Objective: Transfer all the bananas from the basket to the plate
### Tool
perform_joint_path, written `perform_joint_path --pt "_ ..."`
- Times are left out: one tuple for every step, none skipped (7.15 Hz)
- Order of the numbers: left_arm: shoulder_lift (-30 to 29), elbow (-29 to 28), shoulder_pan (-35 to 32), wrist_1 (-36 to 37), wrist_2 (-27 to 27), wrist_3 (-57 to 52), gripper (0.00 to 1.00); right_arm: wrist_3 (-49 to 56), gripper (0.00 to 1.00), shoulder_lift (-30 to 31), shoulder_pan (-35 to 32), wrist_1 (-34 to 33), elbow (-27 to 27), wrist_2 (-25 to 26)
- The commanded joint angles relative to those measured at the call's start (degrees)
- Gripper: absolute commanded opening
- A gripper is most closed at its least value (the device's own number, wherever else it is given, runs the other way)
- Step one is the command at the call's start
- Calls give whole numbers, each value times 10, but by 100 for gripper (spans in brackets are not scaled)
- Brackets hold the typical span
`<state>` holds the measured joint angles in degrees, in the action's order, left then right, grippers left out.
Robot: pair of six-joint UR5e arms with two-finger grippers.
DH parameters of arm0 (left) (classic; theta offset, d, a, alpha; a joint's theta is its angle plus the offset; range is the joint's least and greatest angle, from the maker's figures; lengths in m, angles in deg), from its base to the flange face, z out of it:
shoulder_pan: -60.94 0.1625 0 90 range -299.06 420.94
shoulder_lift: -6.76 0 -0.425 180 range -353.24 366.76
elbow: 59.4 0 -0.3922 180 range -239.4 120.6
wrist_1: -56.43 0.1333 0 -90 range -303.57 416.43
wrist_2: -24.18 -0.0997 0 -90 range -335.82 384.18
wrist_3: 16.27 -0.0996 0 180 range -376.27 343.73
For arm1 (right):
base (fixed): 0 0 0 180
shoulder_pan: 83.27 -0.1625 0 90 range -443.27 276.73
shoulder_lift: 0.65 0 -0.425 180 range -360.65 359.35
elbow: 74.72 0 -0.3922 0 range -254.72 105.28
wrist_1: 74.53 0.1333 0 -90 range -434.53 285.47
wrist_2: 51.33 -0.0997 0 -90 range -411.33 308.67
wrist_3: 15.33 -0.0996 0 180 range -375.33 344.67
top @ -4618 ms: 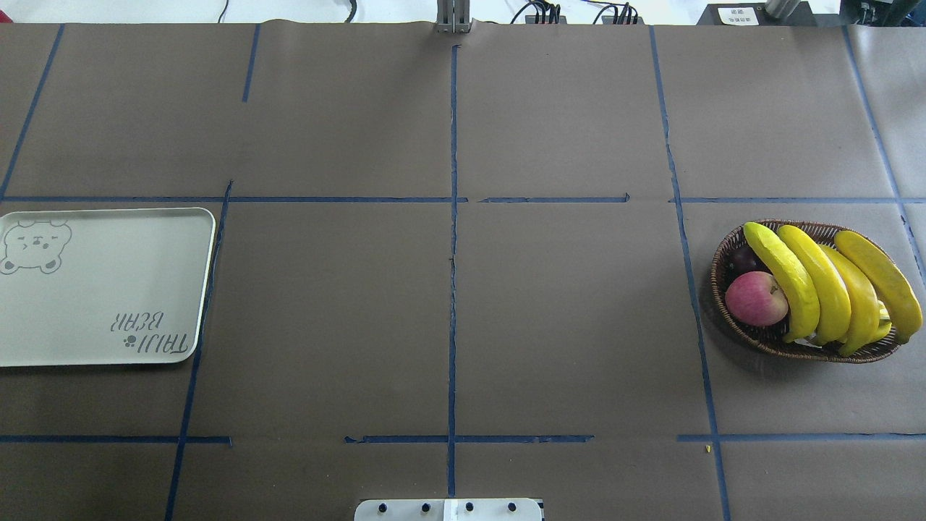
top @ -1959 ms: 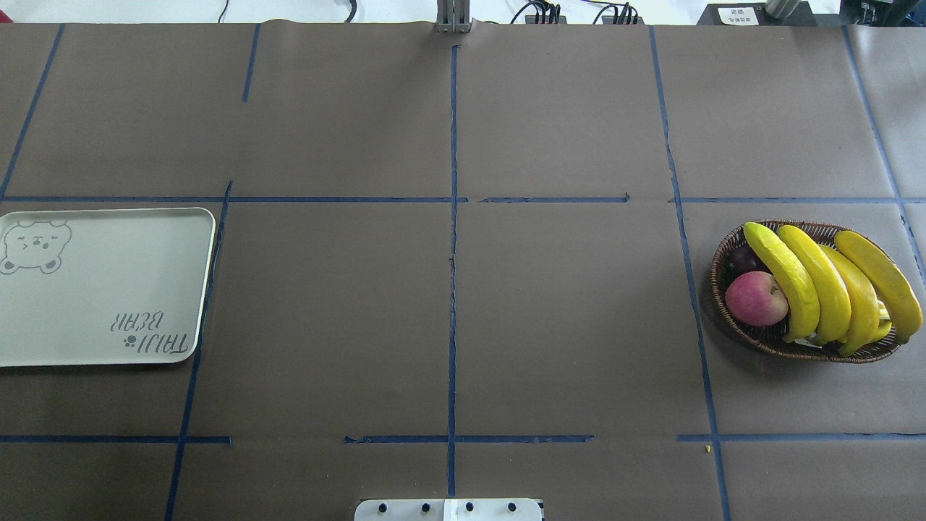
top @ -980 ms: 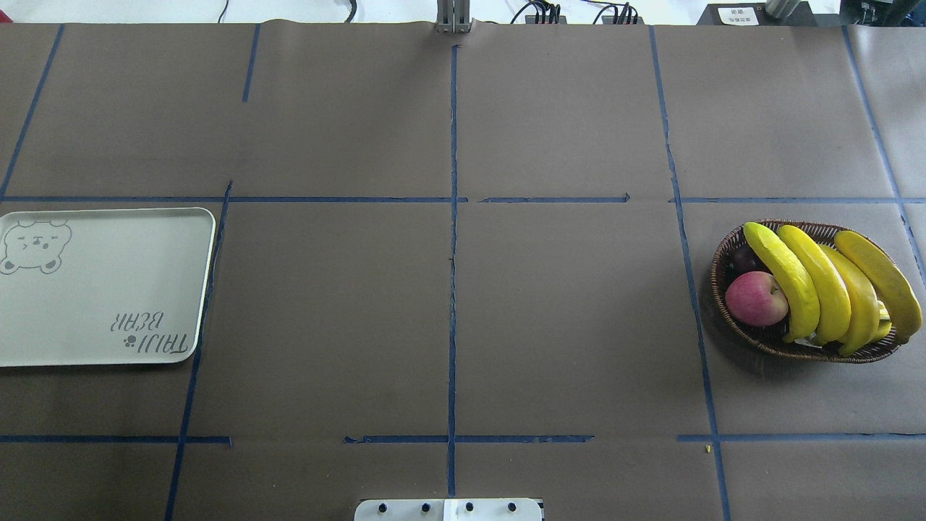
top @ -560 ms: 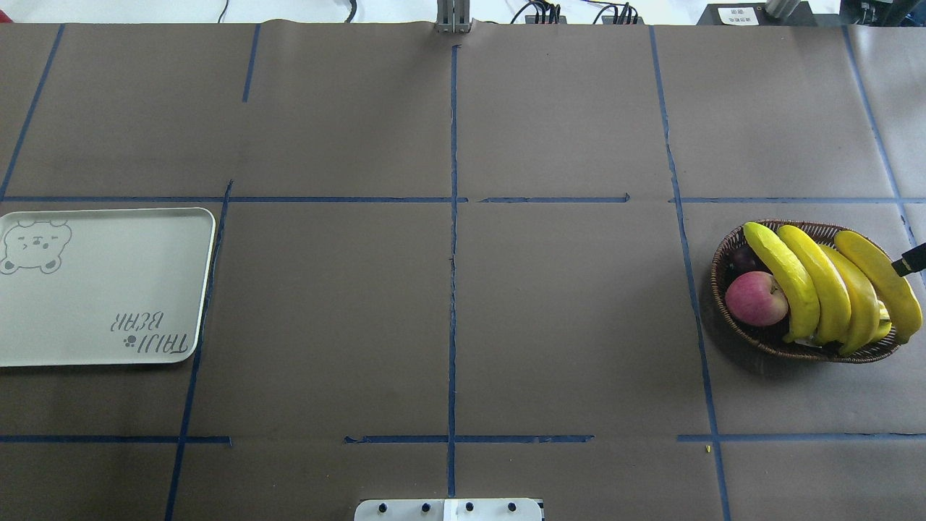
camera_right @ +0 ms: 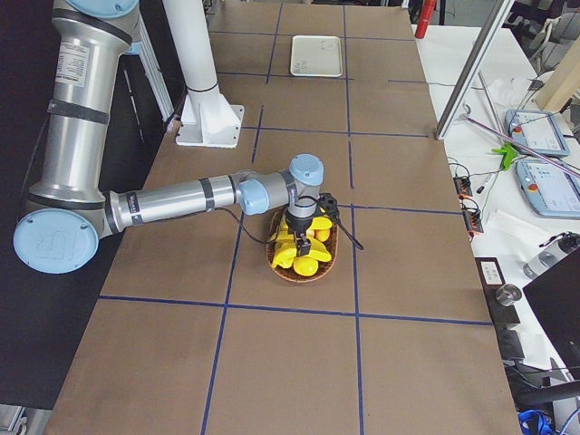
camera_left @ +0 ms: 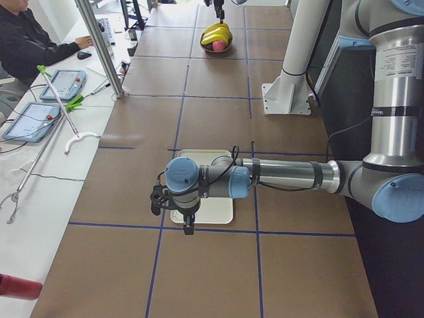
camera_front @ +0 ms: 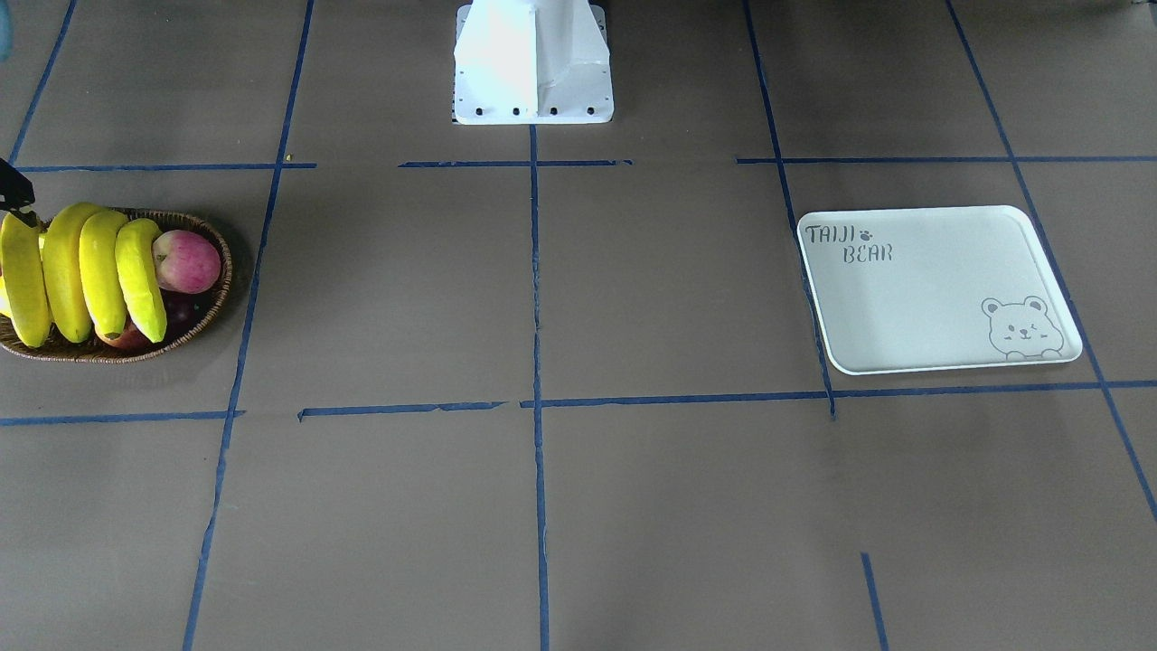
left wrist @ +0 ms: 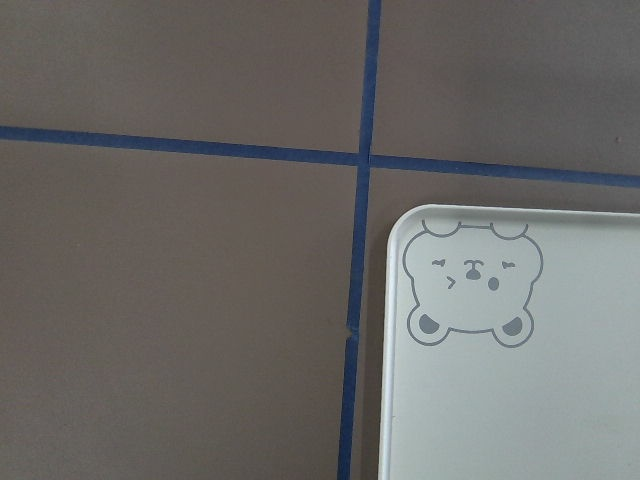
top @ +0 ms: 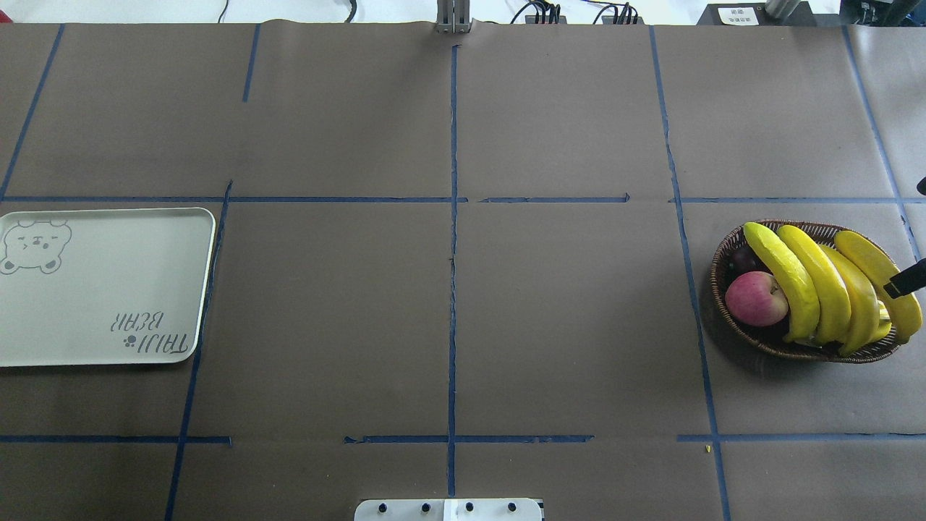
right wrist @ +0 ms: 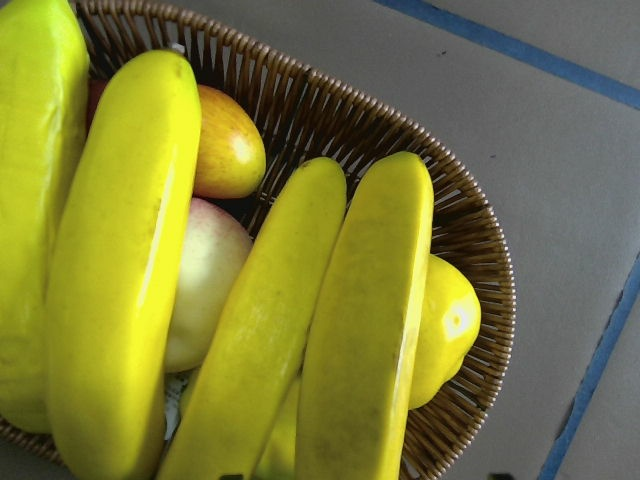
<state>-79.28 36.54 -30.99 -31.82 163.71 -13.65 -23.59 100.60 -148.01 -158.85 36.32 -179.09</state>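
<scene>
Four yellow bananas [top: 819, 281] lie side by side across the brown wicker basket [top: 724, 255] at the table's right, seen close in the right wrist view [right wrist: 365, 330]. My right gripper [top: 913, 233] hangs over the basket's outer side, jaws apart. One black fingertip [top: 904, 279] is above the rightmost banana [top: 872, 260], and it also shows in the front view [camera_front: 16, 192]. The white bear plate [top: 101, 286] lies bare at the far left. My left gripper [camera_left: 189, 226] hovers over the plate's end [left wrist: 520, 400]. I cannot tell whether it is open or shut.
A red apple [top: 756, 298] and a dark purple fruit [top: 741, 257] share the basket. A yellow pear [right wrist: 447, 322] and another apple [right wrist: 228, 142] lie under the bananas. The robot base [camera_front: 533, 63] stands mid-table. An operator [camera_left: 26, 40] sits beyond the far edge.
My right gripper has come into the overhead view from the right edge, and its fingertip now reaches over the rightmost banana. The bananas, basket and plate have not moved.
</scene>
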Motion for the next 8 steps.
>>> perform_joint_path --pt "0 1 1 0 5 1 100 0 86 1 7 0 -12 1" --pt "0 3 1 0 5 1 100 0 86 0 7 0 -18 1" --pt "0 6 1 0 5 2 100 0 86 0 7 1 -25 0" --pt "0 6 1 0 6 2 100 0 86 -1 7 1 -26 1" --pt "-1 6 1 0 6 2 100 0 86 -1 9 1 -26 1" --pt "-1 8 1 0 6 3 100 -1 86 -3 13 1 -28 1" --pt "-1 12 1 0 7 4 100 -2 86 -3 18 1 -28 1" --pt "-1 14 1 1 11 6 100 -2 86 -3 21 1 -30 1"
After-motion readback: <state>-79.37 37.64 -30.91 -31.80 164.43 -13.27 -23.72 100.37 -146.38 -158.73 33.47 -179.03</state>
